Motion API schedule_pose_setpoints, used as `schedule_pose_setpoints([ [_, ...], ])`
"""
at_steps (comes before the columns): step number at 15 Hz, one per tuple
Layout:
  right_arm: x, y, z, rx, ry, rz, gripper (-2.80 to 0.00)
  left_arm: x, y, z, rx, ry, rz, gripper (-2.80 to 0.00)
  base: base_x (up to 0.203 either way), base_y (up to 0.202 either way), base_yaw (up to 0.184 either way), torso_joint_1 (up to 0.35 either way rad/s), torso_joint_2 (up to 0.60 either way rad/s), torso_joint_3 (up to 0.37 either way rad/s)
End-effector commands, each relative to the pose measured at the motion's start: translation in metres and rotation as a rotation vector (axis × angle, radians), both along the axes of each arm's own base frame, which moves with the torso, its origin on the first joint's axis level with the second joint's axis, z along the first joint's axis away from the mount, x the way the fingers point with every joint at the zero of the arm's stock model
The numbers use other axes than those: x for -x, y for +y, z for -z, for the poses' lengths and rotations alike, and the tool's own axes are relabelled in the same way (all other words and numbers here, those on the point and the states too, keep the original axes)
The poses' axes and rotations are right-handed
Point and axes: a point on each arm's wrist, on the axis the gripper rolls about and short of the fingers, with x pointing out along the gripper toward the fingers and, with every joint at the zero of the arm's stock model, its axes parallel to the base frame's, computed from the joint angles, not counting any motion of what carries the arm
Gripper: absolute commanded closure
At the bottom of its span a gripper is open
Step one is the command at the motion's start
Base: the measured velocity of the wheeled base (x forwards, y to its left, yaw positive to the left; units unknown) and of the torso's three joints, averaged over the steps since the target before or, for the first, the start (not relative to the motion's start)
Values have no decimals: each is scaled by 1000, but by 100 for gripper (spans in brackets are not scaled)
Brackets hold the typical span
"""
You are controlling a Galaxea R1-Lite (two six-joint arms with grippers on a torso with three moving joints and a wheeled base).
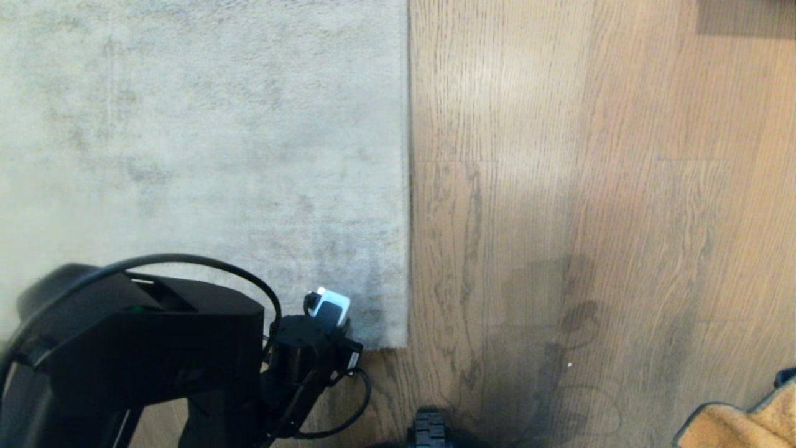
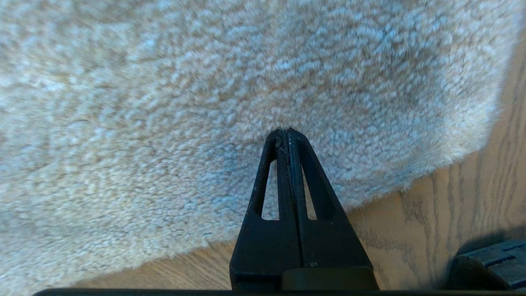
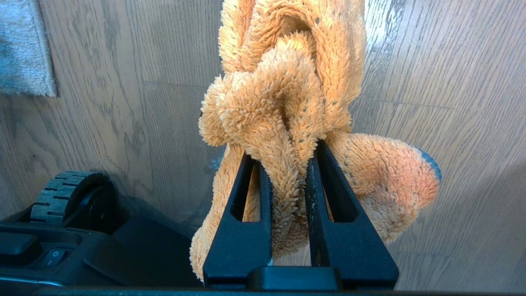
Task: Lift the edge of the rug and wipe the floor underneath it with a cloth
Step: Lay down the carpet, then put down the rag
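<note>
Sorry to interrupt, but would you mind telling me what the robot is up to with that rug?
It is getting ready to wipe under the rug. The left gripper, fingers shut and empty, hovers over the rug edge near its corner, which lies flat on the floor. The right gripper holds the cloth off to the right, above bare floor.

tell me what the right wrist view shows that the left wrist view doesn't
Only the right wrist view shows the right gripper shut on the orange cloth, hanging bunched above the floor. Only the left wrist view shows the left gripper, jaws shut and empty, pointing at the pile near the rug edge. Both show wood planks, grey rug and part of the robot's black base.
</note>
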Motion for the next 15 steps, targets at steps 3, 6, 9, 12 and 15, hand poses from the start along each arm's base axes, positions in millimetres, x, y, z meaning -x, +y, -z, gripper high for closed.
schedule_pose_setpoints([
  [3, 0, 0, 0, 1, 2, -2, 0, -2, -1, 1, 17, -27, -3, 0, 0, 0, 0, 0, 0, 0],
  [6, 0, 0, 0, 1, 2, -2, 0, -2, -1, -10, 34, -55, -2, 0, 0, 0, 0, 0, 0, 0],
  [9, 0, 0, 0, 1, 2, -1, 0, 3, 2, -34, 65, -107, -3, 0, 0, 0, 0, 0, 0, 0],
  [12, 0, 0, 0, 1, 2, -1, 0, 17, 12, -64, 105, -164, -4, 0, 0, 0, 0, 0, 0, 0],
  [15, 0, 0, 0, 1, 2, -1, 0, 41, 32, -96, 140, -218, -18, 0, 0, 0, 0, 0, 0, 0],
])
